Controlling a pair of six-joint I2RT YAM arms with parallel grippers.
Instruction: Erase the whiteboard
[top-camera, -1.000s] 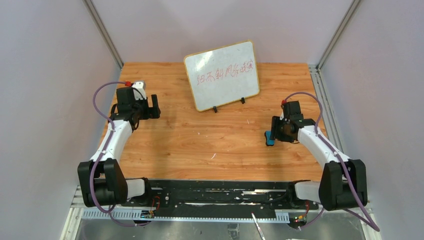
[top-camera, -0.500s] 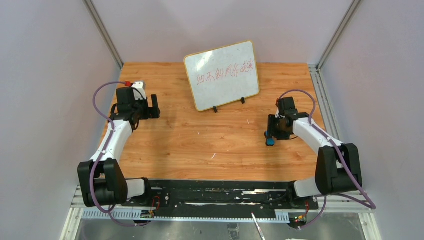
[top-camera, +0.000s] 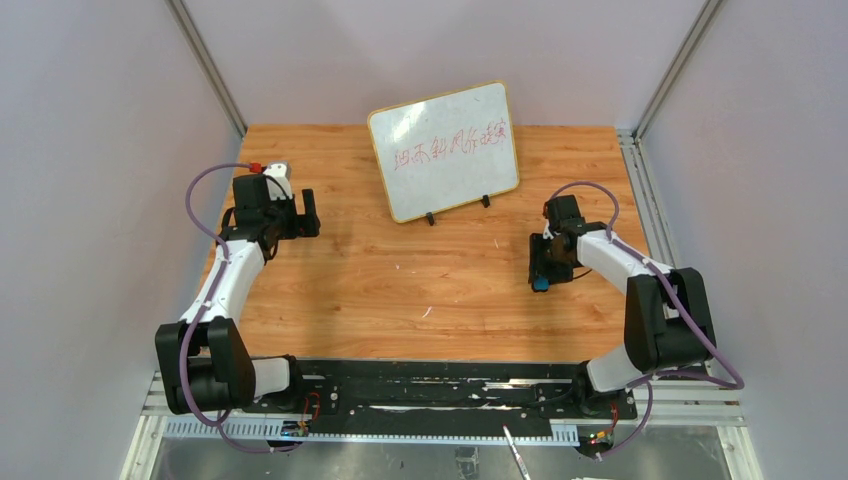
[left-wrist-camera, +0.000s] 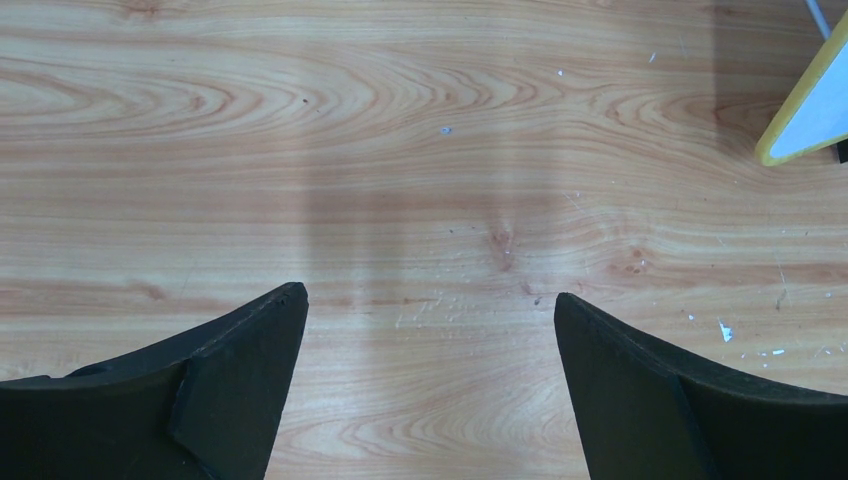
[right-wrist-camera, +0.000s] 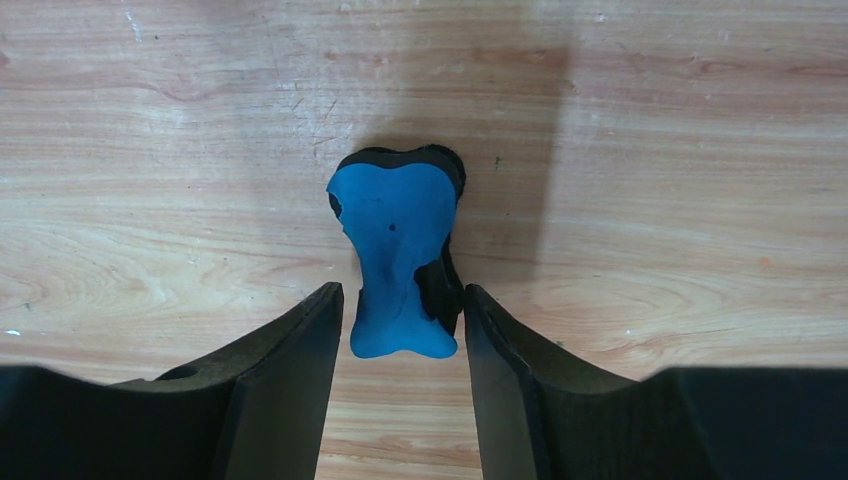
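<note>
The whiteboard (top-camera: 445, 150) stands tilted at the back middle of the table, with red handwriting across it. Its yellow-framed corner shows at the right edge of the left wrist view (left-wrist-camera: 810, 110). My right gripper (top-camera: 540, 275) is open around a small blue eraser (top-camera: 540, 284), in front of and to the right of the board and apart from it. In the right wrist view the eraser (right-wrist-camera: 398, 250) sits between the two fingers of the gripper (right-wrist-camera: 400, 292), on the wood. My left gripper (top-camera: 312, 212) is open and empty, left of the board; its jaws stand wide apart (left-wrist-camera: 430, 295).
The wooden table (top-camera: 440, 290) has small white specks on it. Grey walls and metal frame posts (top-camera: 205, 65) close in the left, right and back sides. A black rail (top-camera: 430, 385) runs along the near edge between the arm bases.
My right arm has swung its wrist a little left and toward the board, with the eraser not yet held. The left arm and the whiteboard have not moved.
</note>
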